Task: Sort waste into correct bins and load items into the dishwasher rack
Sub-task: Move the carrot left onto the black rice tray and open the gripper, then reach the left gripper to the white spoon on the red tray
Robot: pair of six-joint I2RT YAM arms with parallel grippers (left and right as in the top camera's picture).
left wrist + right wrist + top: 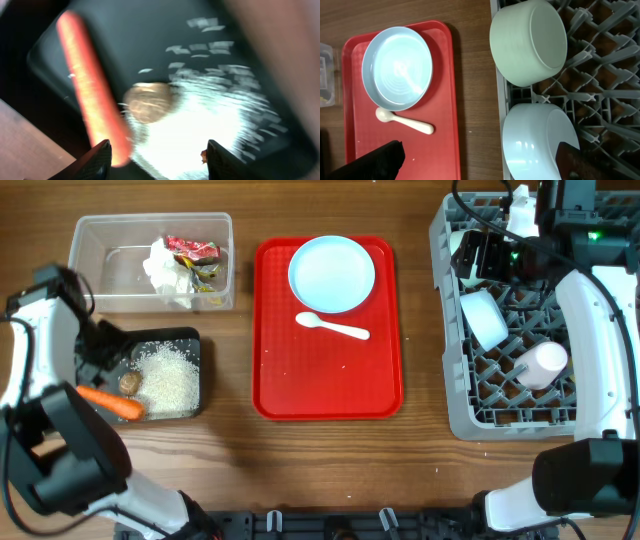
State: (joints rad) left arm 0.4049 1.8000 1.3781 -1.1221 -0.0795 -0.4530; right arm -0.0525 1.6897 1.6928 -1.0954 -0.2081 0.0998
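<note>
The black tray [190, 340] holds white rice [170, 380], a brown lump [129, 383] and the orange carrot [110, 403]. My left gripper [100, 345] hovers open and empty over its left part. The blurred left wrist view shows the carrot [90, 100], lump [148, 102] and rice [210, 130] between the open jaws [157, 160]. The clear tub [100, 240] holds the tissue [165, 270] and wrappers [195, 252]. The blue plate [332, 273] and white spoon [333, 327] lie on the red tray [330, 380]. My right gripper [478, 258] is open and empty over the grey rack [500, 415].
The rack holds a bowl [483, 318] on its side and a pink cup [540, 365]. The right wrist view shows two bowls [527, 42] [535, 140] at the rack's left edge [600, 90], the plate [396, 67] and the spoon [405, 121]. The yellow cup is not seen.
</note>
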